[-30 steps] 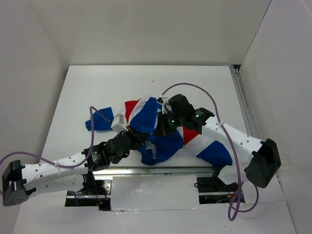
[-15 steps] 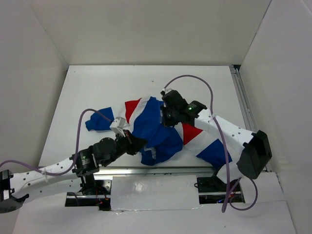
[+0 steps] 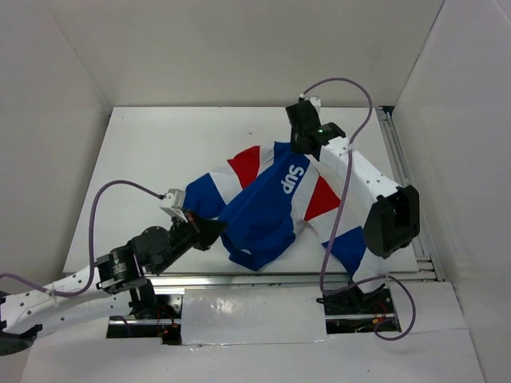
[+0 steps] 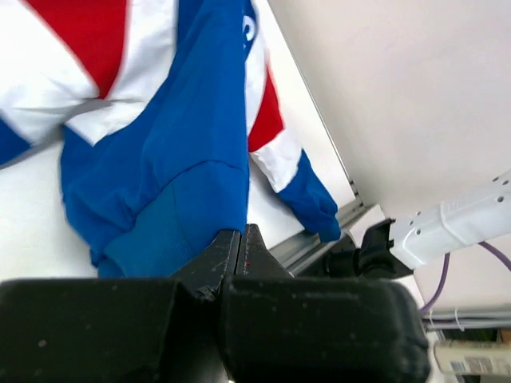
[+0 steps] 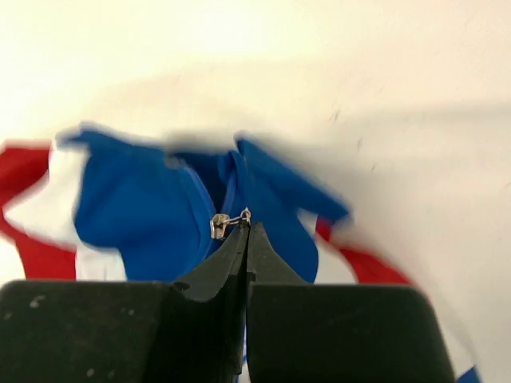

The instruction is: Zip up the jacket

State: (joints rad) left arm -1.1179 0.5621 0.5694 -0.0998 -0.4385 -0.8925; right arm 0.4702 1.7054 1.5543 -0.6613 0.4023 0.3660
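Jacket (image 3: 267, 215) lies stretched across the middle of the tabletop (image 3: 160, 144), lettering up. The left gripper (image 4: 238, 239) is clamped on the blue hem by the near edge, and the right gripper (image 5: 245, 225) is pinched together on the zipper pull (image 5: 218, 227) at the collar end. Judged: the closing stroke is at or near its end, so the next move calls for a short, straight finish with the hem kept taut. Little room is left toward the far edge and back wall (image 3: 239, 56); bare tabletop lies to the left.

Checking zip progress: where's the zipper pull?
Right wrist view: zipper pull pinched by the right claw at the jacket collar, toward the far edge of the table, right of centre.
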